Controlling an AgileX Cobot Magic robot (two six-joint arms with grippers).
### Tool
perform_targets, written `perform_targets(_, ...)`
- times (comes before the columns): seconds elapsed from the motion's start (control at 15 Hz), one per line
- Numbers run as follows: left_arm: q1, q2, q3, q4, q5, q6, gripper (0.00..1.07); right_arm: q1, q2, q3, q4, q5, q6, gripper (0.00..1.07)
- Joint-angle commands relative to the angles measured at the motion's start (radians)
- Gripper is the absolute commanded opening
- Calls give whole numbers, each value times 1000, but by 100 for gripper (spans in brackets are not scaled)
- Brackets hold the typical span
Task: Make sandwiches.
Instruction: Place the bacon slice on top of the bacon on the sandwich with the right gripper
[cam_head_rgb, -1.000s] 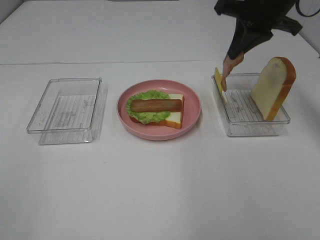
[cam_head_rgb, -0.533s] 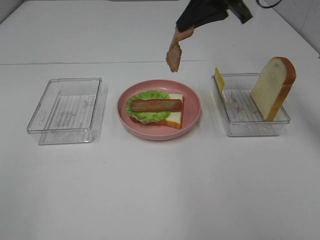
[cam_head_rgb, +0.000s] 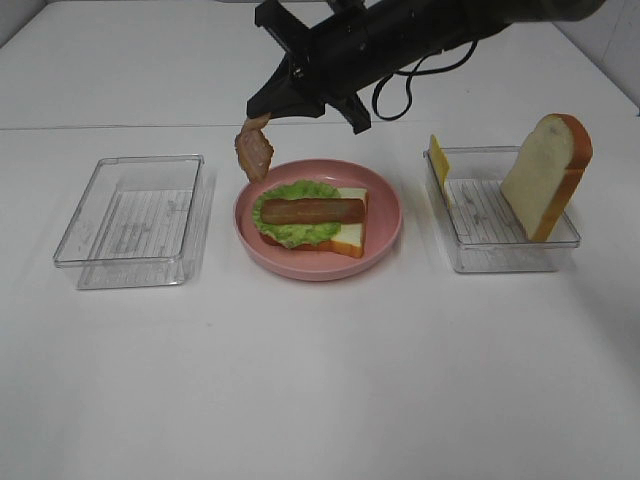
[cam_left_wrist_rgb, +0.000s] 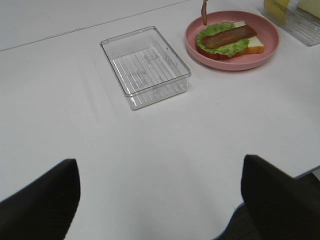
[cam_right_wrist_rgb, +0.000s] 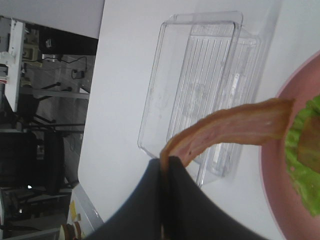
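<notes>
Carrying another floppy brown-red bacon strip (cam_head_rgb: 254, 150) over to the sandwich looks like the step in hand. The right gripper (cam_head_rgb: 263, 114) is pinched tight on the strip's top end in the upper middle of the high view. The strip dangles just over the left rim of the round pink plate (cam_head_rgb: 392, 215) and touches nothing. On that plate, in the centre of the frame, the sandwich is half built. There's a white bread slice with orange-brown crust (cam_head_rgb: 351, 238) at the bottom, a ruffled green lettuce leaf (cam_head_rgb: 290, 233) on it, and a flat bacon strip (cam_head_rgb: 310, 211) lying lengthwise on top. The yellow cheese square (cam_head_rgb: 438, 165) leans on the left wall of the clear plastic tray (cam_head_rgb: 500, 262) at the right of the frame, and the upright bread slice (cam_head_rgb: 548, 172) stands propped in the same tray. The other clear tray (cam_head_rgb: 130, 160), at the left, has nothing in it. The left gripper (cam_left_wrist_rgb: 160, 165) hangs over bare table with its jaws spread wide, holding nothing. The next move probably calls for the arm to slide a bit right so the strip hangs over the lettuce. Then it would lower until the strip drapes beside the flat one, and only then let go. Dropped from here, it could well slip off the rim.
</notes>
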Motion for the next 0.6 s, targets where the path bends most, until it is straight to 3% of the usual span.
perform_targets(0.07,-3,-23,2,0,-9,0,83,-2,79,-2,95,-36,-56,0)
perform_targets(0.4,-3,-23,2,0,-9,0,83,-14,131,0,25,-6,-5,0)
perform_targets(0.6,-3,-23,2,0,-9,0,83,-52,94,-2,-128,7,109,0)
